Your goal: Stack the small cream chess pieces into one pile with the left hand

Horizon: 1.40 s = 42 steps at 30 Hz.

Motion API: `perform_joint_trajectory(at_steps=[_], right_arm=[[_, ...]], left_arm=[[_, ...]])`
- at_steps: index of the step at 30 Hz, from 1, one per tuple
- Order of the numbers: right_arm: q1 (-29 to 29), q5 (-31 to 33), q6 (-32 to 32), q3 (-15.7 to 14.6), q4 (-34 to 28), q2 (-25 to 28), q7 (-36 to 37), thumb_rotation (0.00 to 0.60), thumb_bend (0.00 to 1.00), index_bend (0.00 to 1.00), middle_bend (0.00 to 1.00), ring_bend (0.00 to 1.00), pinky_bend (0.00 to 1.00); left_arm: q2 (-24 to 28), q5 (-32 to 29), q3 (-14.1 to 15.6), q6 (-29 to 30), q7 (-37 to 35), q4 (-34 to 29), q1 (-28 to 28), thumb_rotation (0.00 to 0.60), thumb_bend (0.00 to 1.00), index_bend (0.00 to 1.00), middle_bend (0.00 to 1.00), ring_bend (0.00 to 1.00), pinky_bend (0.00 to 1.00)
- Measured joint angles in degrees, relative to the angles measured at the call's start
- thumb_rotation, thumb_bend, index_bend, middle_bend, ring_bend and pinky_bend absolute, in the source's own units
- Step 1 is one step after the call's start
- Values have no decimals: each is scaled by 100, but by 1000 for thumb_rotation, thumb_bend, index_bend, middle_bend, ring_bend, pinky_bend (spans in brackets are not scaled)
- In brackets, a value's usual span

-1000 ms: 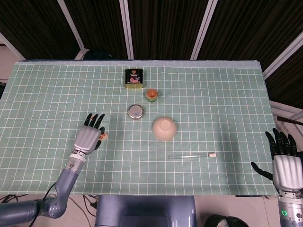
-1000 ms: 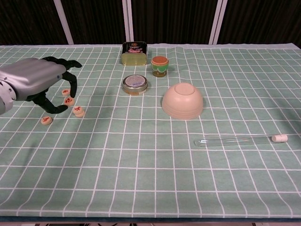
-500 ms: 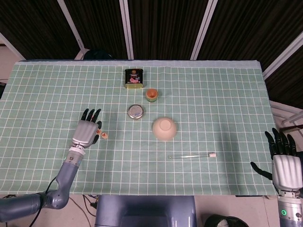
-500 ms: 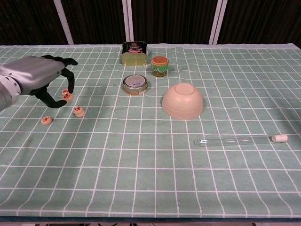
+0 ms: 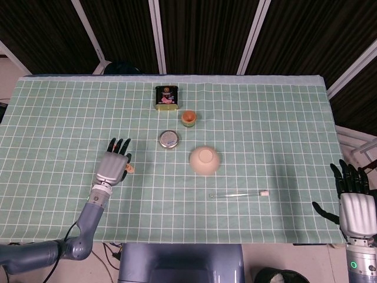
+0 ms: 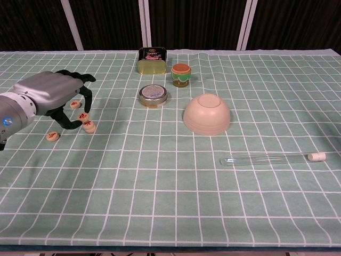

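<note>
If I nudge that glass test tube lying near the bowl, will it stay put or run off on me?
The test tube lies flat on its round side on the cloth, so it would probably roll sideways at a light push. It looks thin, clear and empty: likely light, slick and fragile. Its white cap may slow the roll a little.

Left hand point(image 5: 114, 167) hiding most chess pieces point(image 5: 131, 169) from head view, piece markings unreadable

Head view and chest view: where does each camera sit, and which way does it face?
Head view: high up, looking steeply down on the table; shows the left robot hand with its arm and the right robot hand.
Chest view: low at the near edge, looking across; shows only the left robot hand.
Shared: bowl, chess pieces.
</note>
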Motion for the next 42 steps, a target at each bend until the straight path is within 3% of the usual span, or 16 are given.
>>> perform_joint_trajectory(at_steps=[26, 36, 42], right_arm=[[-8, 26, 20, 18, -25, 4, -34, 600, 232, 89, 13, 0, 0], [-12, 40, 10, 16, -21, 5, -26, 600, 233, 90, 13, 0, 0], [-10, 11, 19, 4, -35, -4, -53, 600, 233, 89, 13, 0, 0]], left_arm=[[-148, -69, 84, 72, 213, 41, -67, 600, 323, 401, 2, 0, 0], [328, 328, 211, 568, -51, -443, 237, 600, 320, 426, 2, 0, 0], [606, 492, 397, 659, -442, -430, 526, 600, 314, 440, 2, 0, 0]])
